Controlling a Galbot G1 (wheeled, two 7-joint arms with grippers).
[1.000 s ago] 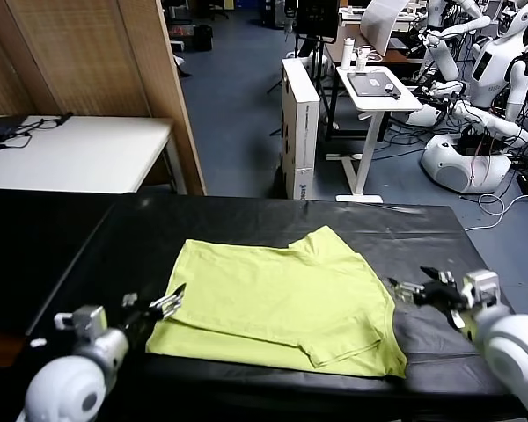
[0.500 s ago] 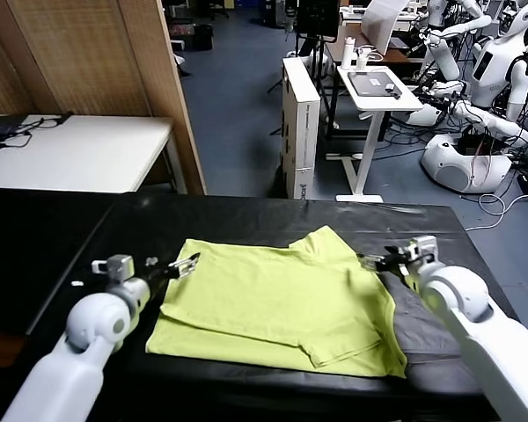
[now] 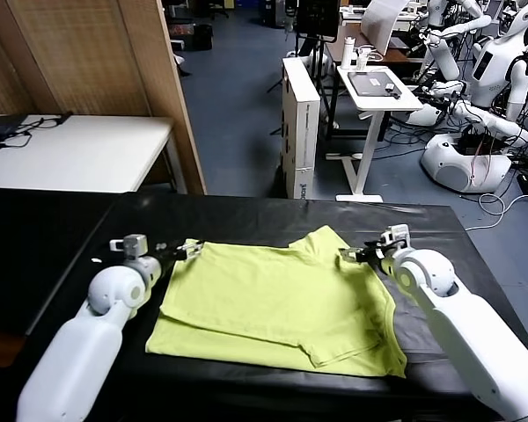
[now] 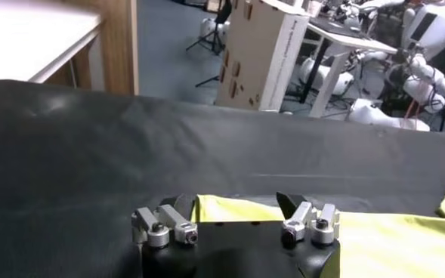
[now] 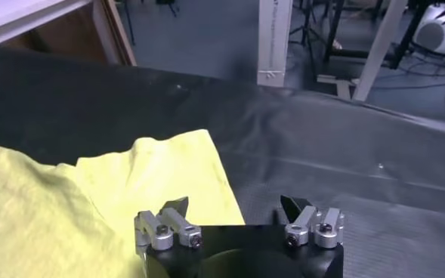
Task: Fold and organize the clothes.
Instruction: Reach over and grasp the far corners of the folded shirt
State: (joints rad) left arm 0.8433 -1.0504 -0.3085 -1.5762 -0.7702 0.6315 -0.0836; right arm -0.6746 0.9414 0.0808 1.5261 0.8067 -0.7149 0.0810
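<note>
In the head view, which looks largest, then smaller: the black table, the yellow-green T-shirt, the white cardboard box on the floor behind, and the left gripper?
1. Black table
2. Yellow-green T-shirt
3. White cardboard box, though it stands farther away, so its true size may be underrated
4. Left gripper, open at the T-shirt's far corner

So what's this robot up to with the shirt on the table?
It is working on a lime yellow-green cotton T-shirt that lies partly folded on a black-covered table. Both arms reach over it: the left hand is at the shirt's far left corner and the right hand at the far right corner, by a sleeve. Both hands are open and neither holds the cloth yet. My guess is it is about to pinch those corners for the next fold.
</note>
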